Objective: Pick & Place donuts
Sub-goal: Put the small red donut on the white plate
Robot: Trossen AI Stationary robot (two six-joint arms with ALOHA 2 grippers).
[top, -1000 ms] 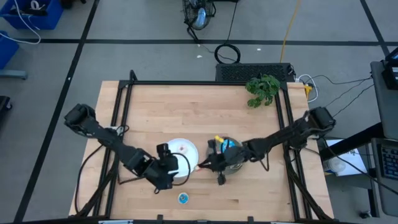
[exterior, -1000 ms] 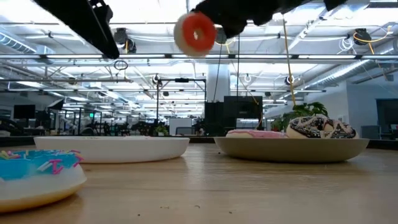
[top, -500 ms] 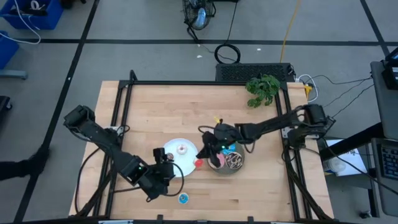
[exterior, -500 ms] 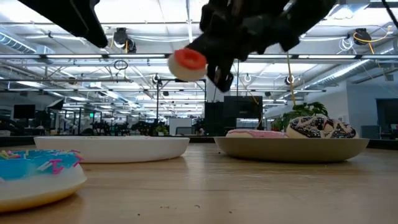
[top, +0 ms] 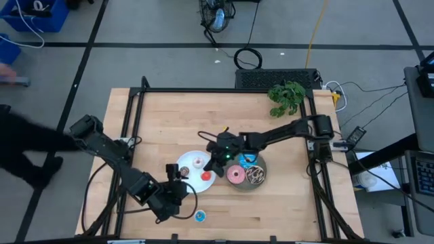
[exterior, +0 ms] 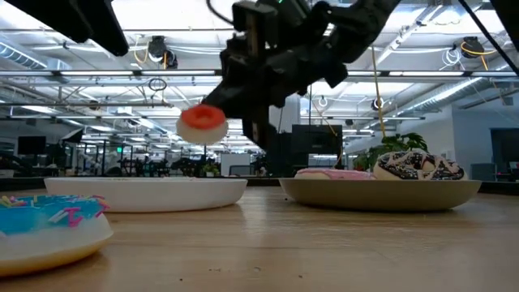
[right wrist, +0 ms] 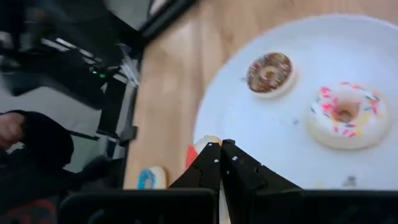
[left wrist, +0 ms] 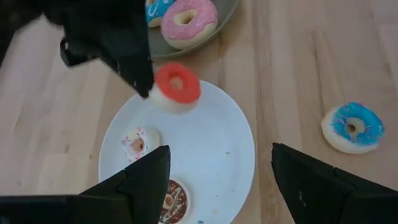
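Observation:
My right gripper hovers over the white plate, shut on the tiny red donut. A tiny white-pink donut and a tiny brown donut lie flat on that plate. The tiny blue donut lies on the table near the near edge. The grey plate holds the larger blue, pink and brown-sprinkled donuts. My left gripper waits open just near-left of the white plate, touching nothing. My right gripper pinches the tiny red donut by the side of its ring, with the shut fingers slanting down from the table's far-right side. The donut is lifted clear above the white plate and lies about level, red icing up.
A green plant lies at the table's far right. A dark metal frame runs around the tabletop. A person moves past the table's left side. Bare wood shows across the far half of the table.
My right gripper has carried the red donut from beside the grey plate toward the table's left, over the white plate, and down. The donut has turned from standing on edge to lying about level. My left gripper has drawn back off the white plate toward the near edge.

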